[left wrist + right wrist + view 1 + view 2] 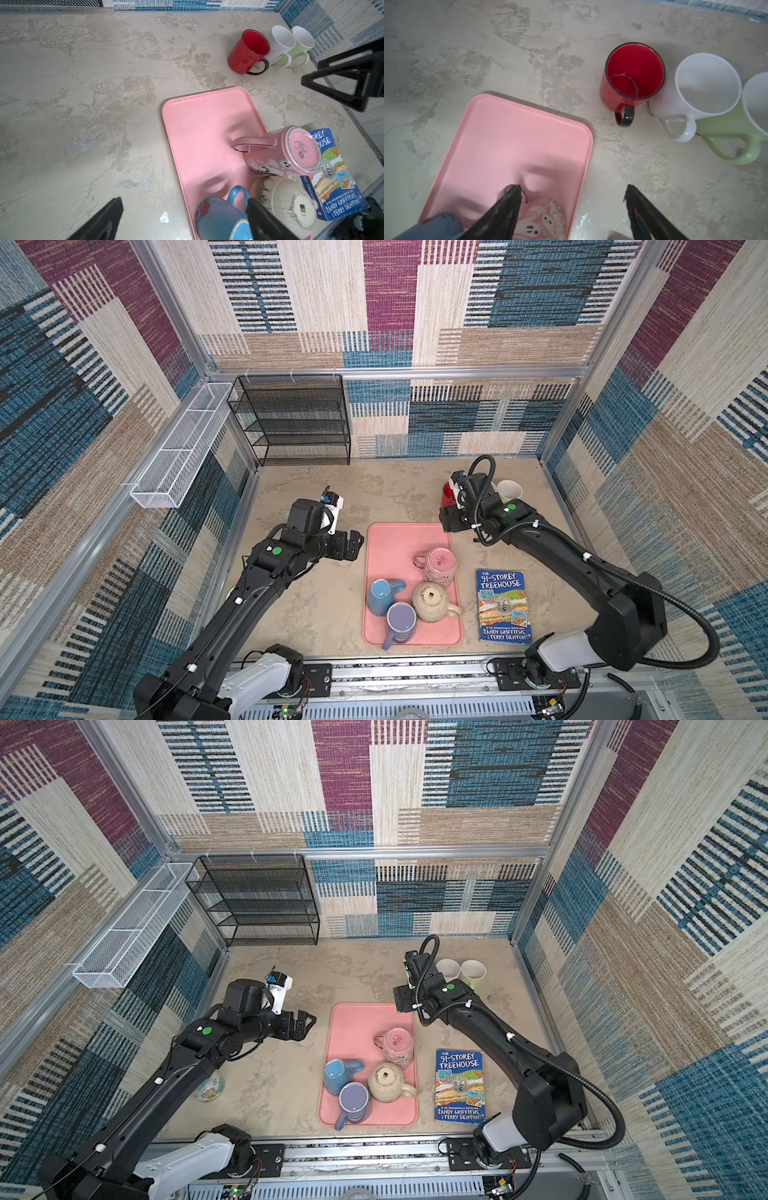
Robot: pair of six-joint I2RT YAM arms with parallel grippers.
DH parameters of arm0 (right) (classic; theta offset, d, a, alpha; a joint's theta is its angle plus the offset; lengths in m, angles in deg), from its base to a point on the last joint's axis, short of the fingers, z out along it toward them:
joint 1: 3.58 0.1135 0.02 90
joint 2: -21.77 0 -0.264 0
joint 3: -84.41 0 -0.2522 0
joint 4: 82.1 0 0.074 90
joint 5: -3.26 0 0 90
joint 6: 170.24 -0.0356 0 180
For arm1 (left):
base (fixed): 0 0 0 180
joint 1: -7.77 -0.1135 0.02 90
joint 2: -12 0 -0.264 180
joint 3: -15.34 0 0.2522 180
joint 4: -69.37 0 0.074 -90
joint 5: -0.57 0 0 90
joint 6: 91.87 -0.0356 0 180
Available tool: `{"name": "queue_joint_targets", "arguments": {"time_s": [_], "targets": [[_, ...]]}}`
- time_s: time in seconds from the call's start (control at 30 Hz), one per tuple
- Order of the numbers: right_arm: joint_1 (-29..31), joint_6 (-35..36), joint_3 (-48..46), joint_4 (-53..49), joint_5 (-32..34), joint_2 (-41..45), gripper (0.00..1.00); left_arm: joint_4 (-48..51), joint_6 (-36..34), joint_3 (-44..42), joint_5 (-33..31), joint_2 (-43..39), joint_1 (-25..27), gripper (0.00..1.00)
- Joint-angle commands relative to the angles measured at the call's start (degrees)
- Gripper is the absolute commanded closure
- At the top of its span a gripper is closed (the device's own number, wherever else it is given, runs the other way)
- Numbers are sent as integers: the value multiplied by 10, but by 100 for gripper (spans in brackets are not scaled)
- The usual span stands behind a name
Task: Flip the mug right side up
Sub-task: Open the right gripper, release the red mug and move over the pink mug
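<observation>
A red mug (632,76) stands upright on the table beside a white mug (704,87) and a green mug (737,126); in a top view the red mug (448,494) is half hidden behind my right wrist. My right gripper (573,191) hangs open and empty above the far right corner of the pink tray (508,135), apart from the red mug. On the tray, bottoms up, stand a pink ghost mug (440,564), a beige mug (432,600), a blue mug (379,597) and a purple mug (401,620). My left gripper (353,545) is open and empty just left of the tray.
A paperback book (503,605) lies right of the tray. A black mesh shelf (299,423) stands at the back left, with a white wire basket (178,448) on the left wall. A glass jar (210,1088) sits under my left arm.
</observation>
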Motion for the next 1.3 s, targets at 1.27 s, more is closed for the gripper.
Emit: {"name": "queue_joint_targets", "arguments": {"time_s": [1.27], "targets": [[77,-105,-255,45,-138,231,11,6,-3,0,19,21,7,4]]}}
